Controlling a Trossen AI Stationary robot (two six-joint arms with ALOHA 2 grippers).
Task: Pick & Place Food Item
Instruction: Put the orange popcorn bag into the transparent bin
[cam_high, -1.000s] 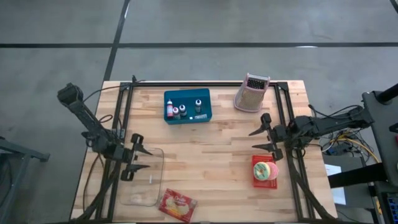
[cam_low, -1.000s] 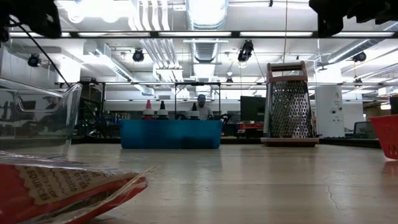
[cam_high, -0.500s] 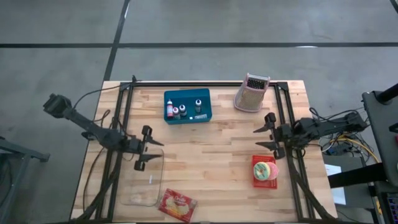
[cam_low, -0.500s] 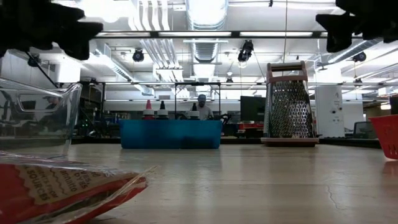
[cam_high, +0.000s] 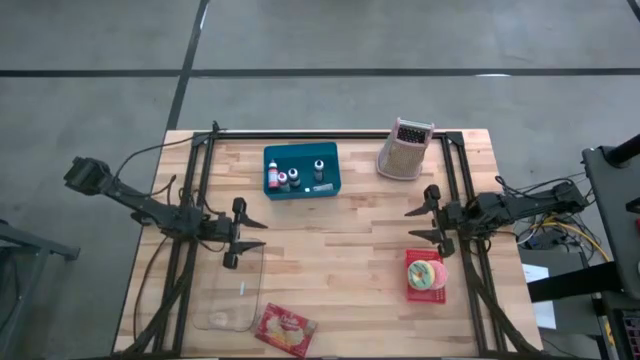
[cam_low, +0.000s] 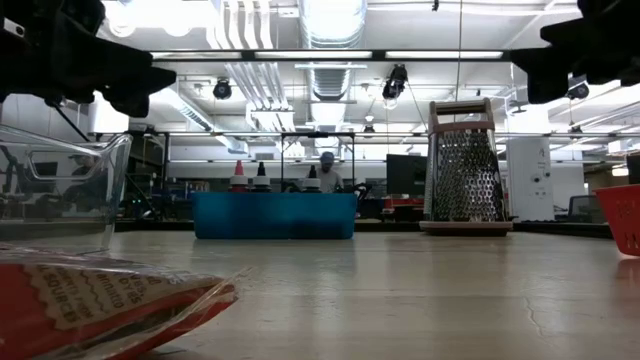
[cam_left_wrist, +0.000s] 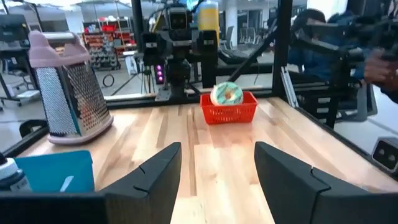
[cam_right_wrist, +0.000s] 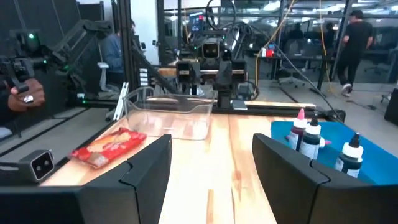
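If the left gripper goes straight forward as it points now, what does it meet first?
The left gripper points across the table toward the right gripper. Bare wood lies ahead; the first thing is probably the red basket holding the food item, though height is uncertain.

Left gripper now further toward table middle than 1.0 s ago, off glass dish's far-left corner, over dish's far edge, nearer blue bin. Fingers spread throughout. Left arm stretched flatter, elbow swung outward past table edge. Right gripper drifts slightly toward right arm base at half-second mark, then back a touch; fingers spread, red basket just on its near side.
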